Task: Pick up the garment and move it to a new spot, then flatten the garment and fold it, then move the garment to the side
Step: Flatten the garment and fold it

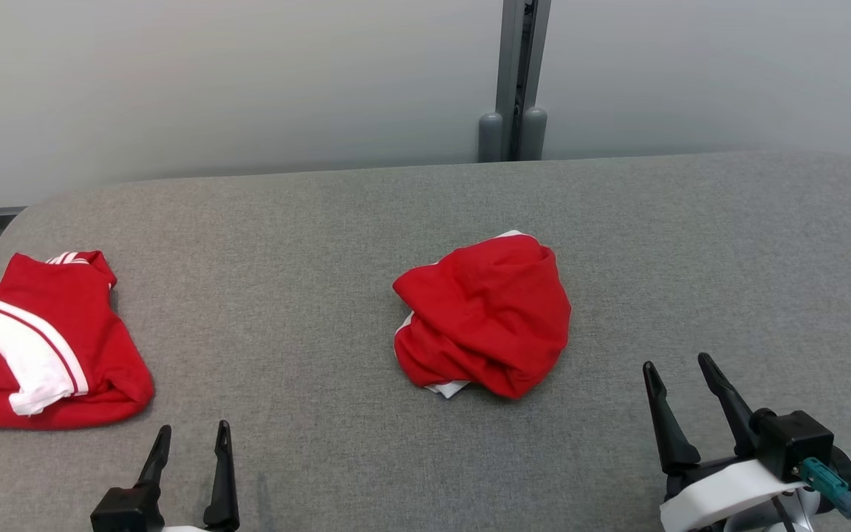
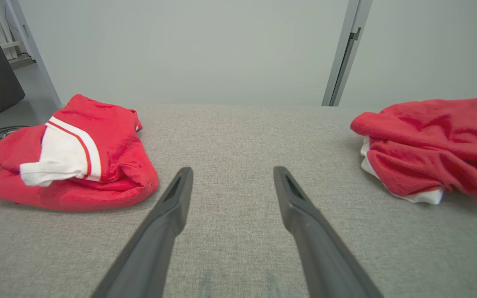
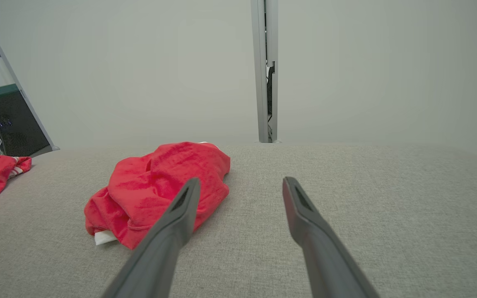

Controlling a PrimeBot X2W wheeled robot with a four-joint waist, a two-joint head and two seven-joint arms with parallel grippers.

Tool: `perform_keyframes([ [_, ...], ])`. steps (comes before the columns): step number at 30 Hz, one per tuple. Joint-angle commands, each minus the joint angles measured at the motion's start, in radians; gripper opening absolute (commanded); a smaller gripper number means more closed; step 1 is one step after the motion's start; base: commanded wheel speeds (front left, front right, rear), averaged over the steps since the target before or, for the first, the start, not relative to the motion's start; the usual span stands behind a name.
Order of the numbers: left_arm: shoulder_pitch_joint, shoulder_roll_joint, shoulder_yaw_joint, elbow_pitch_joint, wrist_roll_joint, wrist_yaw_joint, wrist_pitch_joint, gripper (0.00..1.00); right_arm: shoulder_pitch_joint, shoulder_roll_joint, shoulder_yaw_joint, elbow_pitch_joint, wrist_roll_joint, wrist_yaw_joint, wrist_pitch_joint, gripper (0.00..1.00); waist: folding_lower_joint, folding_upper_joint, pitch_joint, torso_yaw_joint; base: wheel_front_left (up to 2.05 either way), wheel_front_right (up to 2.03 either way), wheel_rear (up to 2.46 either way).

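On grey tabletop (image 1: 322, 222), two red-and-white garments: crumpled garment (image 1: 484, 318) centre, bundled garment (image 1: 41, 347) at left edge. Near edge: left gripper (image 1: 194, 427), right gripper (image 1: 677, 361), both spread, empty.

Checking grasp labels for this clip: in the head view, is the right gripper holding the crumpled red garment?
No, the right gripper stands open, apart from the crumpled red garment lying on the grey table.
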Motion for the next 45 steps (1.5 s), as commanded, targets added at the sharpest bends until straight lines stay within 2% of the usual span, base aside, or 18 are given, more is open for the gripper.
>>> perform_keyframes([
  [1,-0.003,0.004,-0.005,-0.001,-0.003,0.001,-0.002,1.00,0.005,-0.004,0.001,0.003,-0.006,0.000,0.000,1.00,0.0000,0.0000,0.003,0.005,0.00,0.00,0.00],
  [9,-0.023,0.004,-0.030,0.000,-0.008,-0.006,-0.002,1.00,-0.028,-0.004,0.039,0.003,-0.016,0.000,0.000,1.00,0.0000,0.0000,0.039,0.048,0.00,0.00,0.00],
  [22,-0.074,0.004,-0.111,0.019,-0.051,-0.001,-0.002,1.00,-0.206,-0.006,0.172,0.092,-0.055,0.000,0.000,1.00,0.0000,0.0000,0.145,0.189,0.00,0.00,0.00],
  [27,-0.100,0.003,-0.149,0.020,-0.079,0.006,-0.002,1.00,-0.337,-0.014,0.225,0.204,-0.084,0.000,0.000,1.00,0.0000,0.0000,0.187,0.235,0.00,0.00,0.00],
  [32,-0.116,0.003,-0.187,0.032,-0.113,0.017,-0.002,1.00,-0.487,-0.013,0.266,0.392,-0.108,0.000,0.002,1.00,0.0000,0.0000,0.212,0.269,0.00,0.00,0.00],
  [41,-0.124,0.004,-0.215,0.054,-0.157,0.034,-0.002,1.00,-0.680,-0.006,0.285,0.656,-0.159,0.000,0.111,1.00,0.0000,0.0000,0.220,0.294,0.00,0.00,0.00],
  [42,-0.124,0.003,-0.217,0.055,-0.163,0.035,-0.002,1.00,-0.686,-0.005,0.286,0.675,-0.159,0.000,0.123,0.99,0.0000,0.0000,0.219,0.295,0.00,0.00,0.00],
  [43,-0.124,0.004,-0.218,0.055,-0.165,0.036,-0.002,1.00,-0.687,-0.005,0.291,0.687,-0.150,0.000,0.130,0.94,0.0000,0.0000,0.219,0.295,0.00,0.00,0.00],
  [44,-0.125,0.004,-0.219,0.056,-0.167,0.036,-0.002,1.00,-0.688,-0.004,0.301,0.698,-0.143,0.000,0.139,0.85,0.0000,0.0000,0.218,0.295,0.00,0.00,0.00],
  [45,-0.126,0.004,-0.220,0.056,-0.170,0.036,-0.002,1.00,-0.687,-0.004,0.311,0.705,-0.135,0.000,0.144,0.71,0.0000,0.0000,0.217,0.294,0.00,0.00,0.00],
])
